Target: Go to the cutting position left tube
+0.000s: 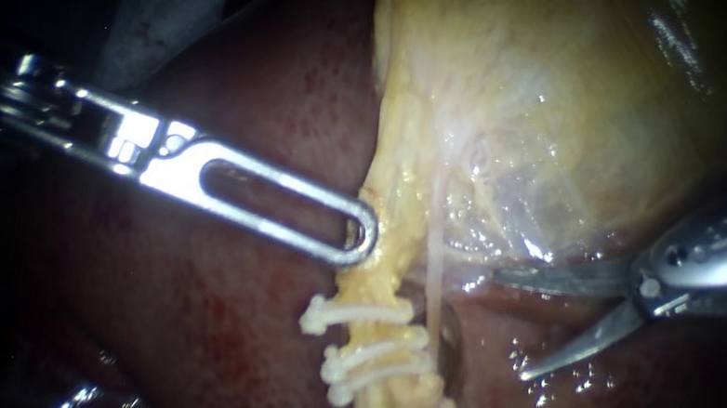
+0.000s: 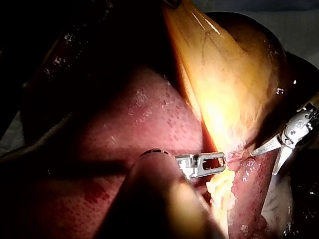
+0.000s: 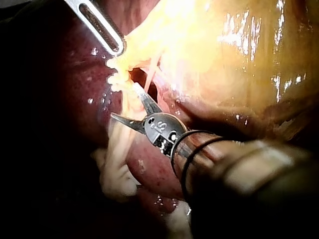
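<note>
Endoscope view: the left tube runs down the middle as a thick yellow strand, with three white clips set across it. My left tool lies flat with its tip on the strand's edge, just above the top clip. Only one side of it shows, so I cannot tell whether it grips the strand or merely rests against it. My right tool is near the tube but apart from it, its two blades spread wide with nothing between them.

A thin tube hangs between those blades and the left tube. If I go straight in, I judge the blades would meet it first and could nick it. The lower blade hovers over wet liver and could score it if I dip. The upper blade sits close by the lower edge of the gallbladder, so a lift there risks the wall.

Left wrist view: the left tool's tip meets the strand just above the pale clips, and the open right tool waits on the strand's far side. If that hold is loose and slips, the tube would sag and the target gap would shift under my blades.

Right wrist view: the right tool's blades stand apart, one tip just beside the clipped strand. The gaps between clips look narrow. Coming in off line could put a blade on a clip, which might dislodge it.
</note>
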`<action>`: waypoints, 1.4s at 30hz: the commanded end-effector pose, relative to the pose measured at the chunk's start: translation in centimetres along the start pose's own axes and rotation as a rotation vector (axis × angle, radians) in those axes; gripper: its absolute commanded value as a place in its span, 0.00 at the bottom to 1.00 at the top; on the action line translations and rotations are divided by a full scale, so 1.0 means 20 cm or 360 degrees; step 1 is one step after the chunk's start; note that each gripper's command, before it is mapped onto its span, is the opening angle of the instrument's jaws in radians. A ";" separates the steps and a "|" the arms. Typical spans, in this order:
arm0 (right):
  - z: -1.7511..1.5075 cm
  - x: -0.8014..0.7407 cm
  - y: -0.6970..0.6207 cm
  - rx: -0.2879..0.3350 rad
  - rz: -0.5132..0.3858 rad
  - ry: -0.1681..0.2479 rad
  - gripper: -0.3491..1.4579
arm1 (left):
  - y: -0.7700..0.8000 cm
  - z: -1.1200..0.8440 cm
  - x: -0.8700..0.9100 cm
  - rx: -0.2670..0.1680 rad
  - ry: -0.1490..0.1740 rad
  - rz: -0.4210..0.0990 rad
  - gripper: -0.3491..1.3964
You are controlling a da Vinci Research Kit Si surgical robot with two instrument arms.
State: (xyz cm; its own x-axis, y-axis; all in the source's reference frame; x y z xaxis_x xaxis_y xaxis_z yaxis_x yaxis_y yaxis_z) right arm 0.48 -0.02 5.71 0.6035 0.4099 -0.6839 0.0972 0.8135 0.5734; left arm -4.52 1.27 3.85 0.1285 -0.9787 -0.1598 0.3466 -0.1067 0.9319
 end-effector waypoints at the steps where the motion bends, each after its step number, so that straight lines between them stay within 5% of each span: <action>1: 0.002 -0.001 0.000 0.0015 0.0011 -0.0024 0.97 | 0.000 0.000 0.000 0.0001 -0.0001 0.0000 0.00; 16: 0.024 -0.013 -0.003 0.0175 0.0061 -0.0128 0.91 | 0.000 0.000 0.000 0.0006 -0.0004 0.0000 0.00; 42: 0.040 -0.015 0.006 0.0150 0.0090 -0.0144 0.90 | -0.002 0.001 0.001 0.0006 -0.0005 -0.0002 0.00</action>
State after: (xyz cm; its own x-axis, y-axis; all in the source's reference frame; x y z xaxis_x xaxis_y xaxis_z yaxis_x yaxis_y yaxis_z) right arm 0.95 -0.38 6.34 0.6790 0.4118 -0.6077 0.1321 0.7458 0.6529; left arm -4.55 1.27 3.80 0.1235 -0.9794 -0.1597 0.3435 -0.1088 0.9328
